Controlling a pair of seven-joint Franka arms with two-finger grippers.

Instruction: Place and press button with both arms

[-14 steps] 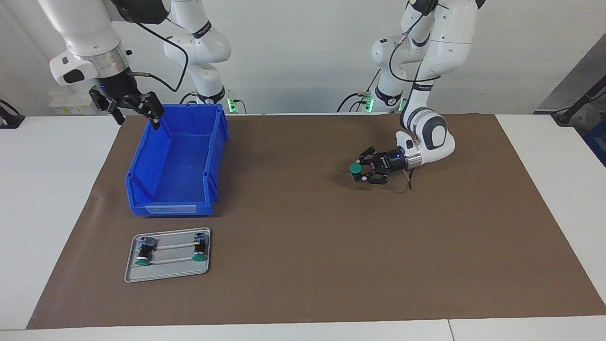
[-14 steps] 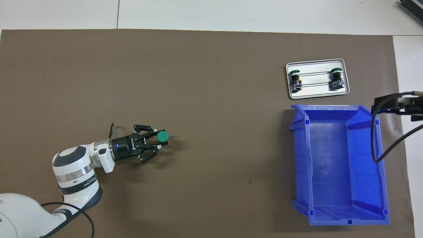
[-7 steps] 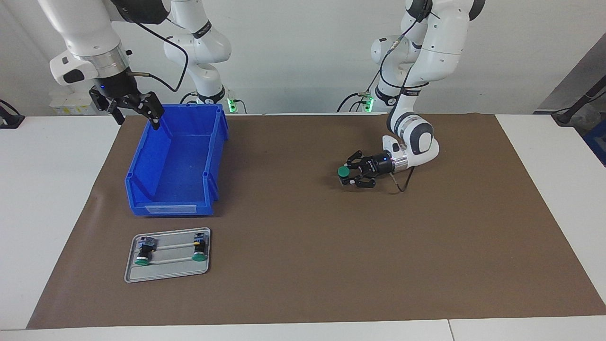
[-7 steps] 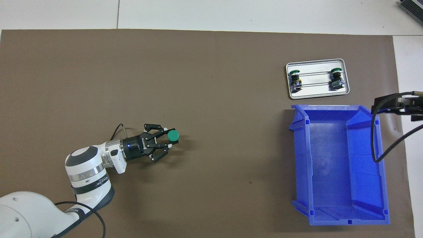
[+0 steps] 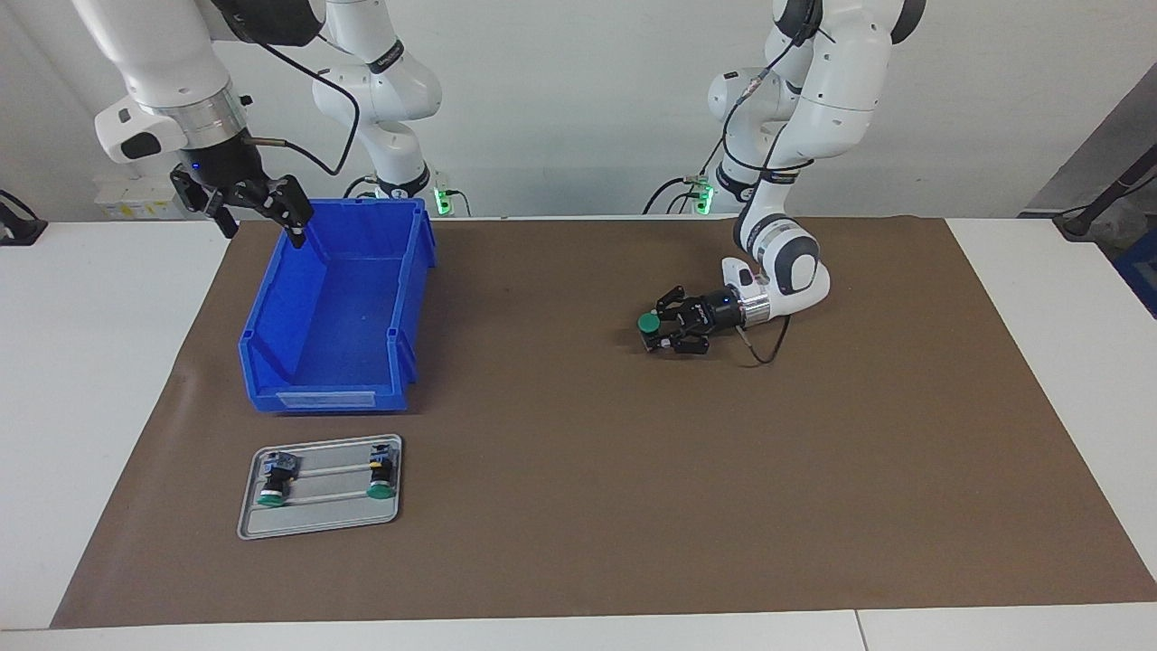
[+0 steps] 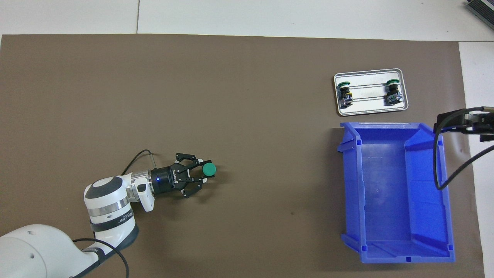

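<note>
Green-capped button (image 5: 647, 322) is clamped in my left gripper (image 5: 654, 333), low over the brown mat mid-counter. My right gripper (image 5: 258, 206) hangs spread wide over the blue bin's (image 5: 336, 362) corner.

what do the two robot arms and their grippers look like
Both arms, the left arm and right arm, are glossy white with grey joint rings and loose black cables. The left gripper and right gripper are black linkage fingers on black bodies with small blue lights.
</note>
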